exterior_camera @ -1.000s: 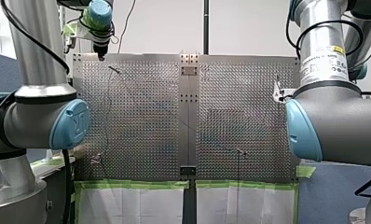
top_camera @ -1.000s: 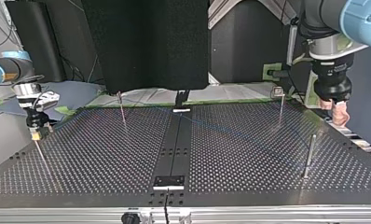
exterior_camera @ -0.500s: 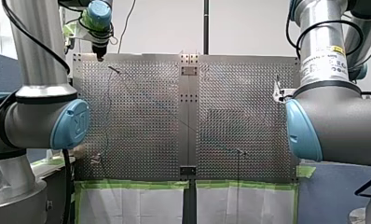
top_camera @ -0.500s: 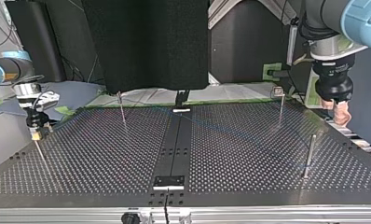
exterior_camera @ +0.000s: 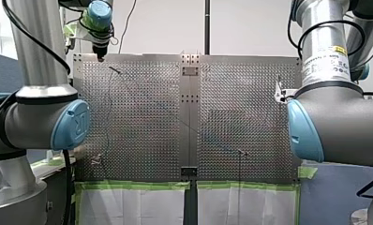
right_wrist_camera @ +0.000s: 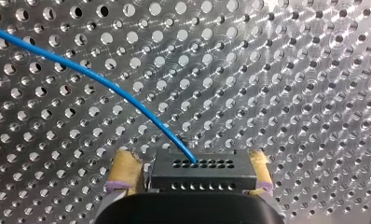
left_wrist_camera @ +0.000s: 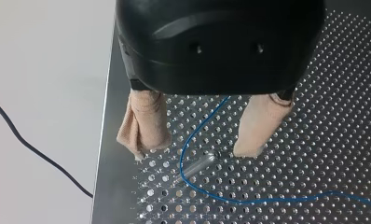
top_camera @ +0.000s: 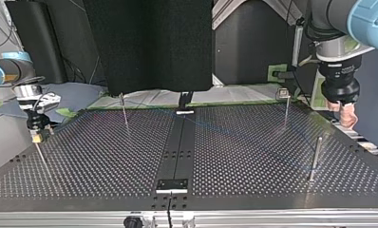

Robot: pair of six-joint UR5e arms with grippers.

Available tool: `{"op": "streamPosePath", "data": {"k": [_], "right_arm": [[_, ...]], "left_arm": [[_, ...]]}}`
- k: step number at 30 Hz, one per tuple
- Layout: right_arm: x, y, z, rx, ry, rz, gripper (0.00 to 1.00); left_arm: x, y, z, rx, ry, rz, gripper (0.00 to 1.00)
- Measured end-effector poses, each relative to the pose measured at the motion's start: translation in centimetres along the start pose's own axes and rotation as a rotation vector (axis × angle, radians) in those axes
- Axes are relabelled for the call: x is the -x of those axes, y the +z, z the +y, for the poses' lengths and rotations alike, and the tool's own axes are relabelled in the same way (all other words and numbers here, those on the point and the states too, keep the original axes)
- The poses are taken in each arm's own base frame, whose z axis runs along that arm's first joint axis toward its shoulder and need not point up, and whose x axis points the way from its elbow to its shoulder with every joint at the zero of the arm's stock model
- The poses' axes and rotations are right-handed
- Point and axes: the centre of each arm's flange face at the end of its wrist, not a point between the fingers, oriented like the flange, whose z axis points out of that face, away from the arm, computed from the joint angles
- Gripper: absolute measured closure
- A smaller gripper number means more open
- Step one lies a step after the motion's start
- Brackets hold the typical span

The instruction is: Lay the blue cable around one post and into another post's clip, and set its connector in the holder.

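Well, little has moved: my right hand (right_wrist_camera: 191,169) stays clamped on the black rectangular connector (right_wrist_camera: 197,180), my left hand (left_wrist_camera: 192,150) gapes empty; routing stalls.

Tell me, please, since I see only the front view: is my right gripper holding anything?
Observer: Yes. The right wrist view shows your right gripper shut on the black connector, the blue cable running out of it.
Operator: Thank you. Is my left gripper gripping the cable?
Observer: No. In the left wrist view the left gripper is open, its beige pads either side of the cable and a metal post.
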Motion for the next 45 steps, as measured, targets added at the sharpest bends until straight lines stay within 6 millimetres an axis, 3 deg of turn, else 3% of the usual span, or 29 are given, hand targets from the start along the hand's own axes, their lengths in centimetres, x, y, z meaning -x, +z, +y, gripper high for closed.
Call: {"op": "streamPosePath", "data": {"k": [35,45], "right_arm": [[0.0,0.0,0.0,0.0,0.0,0.0,0.0],[0.0,0.0,0.0,0.0,0.0,0.0,0.0]], "left_arm": [[-0.2,-0.3,-0.2,-0.008,0.004,0.001,0.0],[-3.3,-0.3,-2.0,-0.102,0.059,0.011,0.0]]}}
